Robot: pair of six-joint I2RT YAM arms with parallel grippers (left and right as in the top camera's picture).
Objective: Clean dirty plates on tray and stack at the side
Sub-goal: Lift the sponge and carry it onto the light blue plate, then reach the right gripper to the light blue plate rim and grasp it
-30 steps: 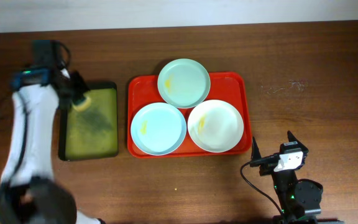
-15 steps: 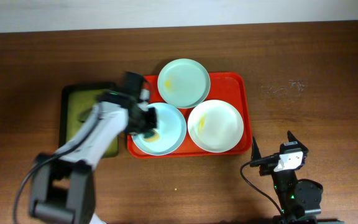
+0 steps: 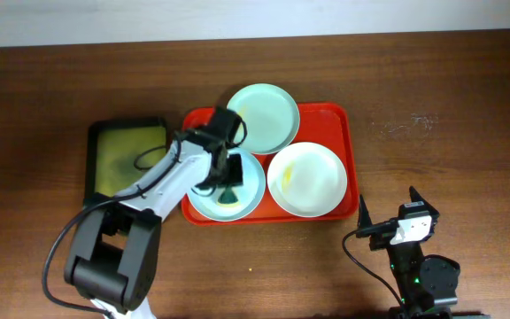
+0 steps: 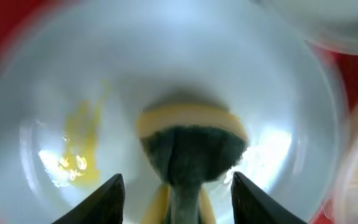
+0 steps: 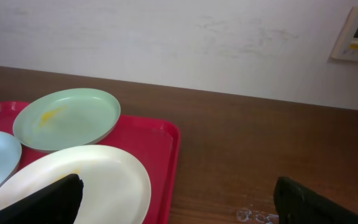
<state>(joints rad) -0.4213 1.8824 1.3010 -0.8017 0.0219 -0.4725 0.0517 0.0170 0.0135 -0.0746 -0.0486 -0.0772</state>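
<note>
Three plates lie on the red tray (image 3: 345, 124): a mint green one (image 3: 262, 117) at the back, a pale blue one (image 3: 251, 170) front left, a white one (image 3: 305, 180) front right. My left gripper (image 3: 227, 181) hangs over the blue plate (image 4: 166, 56), open. A yellow and dark green sponge (image 4: 191, 137) rests on that plate between the fingers, with a gap on each side. A yellow smear (image 4: 79, 146) lies left of the sponge. My right gripper (image 3: 388, 207) is open and empty near the table's front edge, right of the tray.
A black tray (image 3: 127, 151) with a greenish inside sits left of the red tray. The right wrist view shows the green plate (image 5: 67, 118), the white plate (image 5: 86, 180), bare brown table to the right, and a wall behind.
My left arm swung from the black tray to the blue plate carrying the sponge, then its jaws opened off the sponge. The right arm has not moved.
</note>
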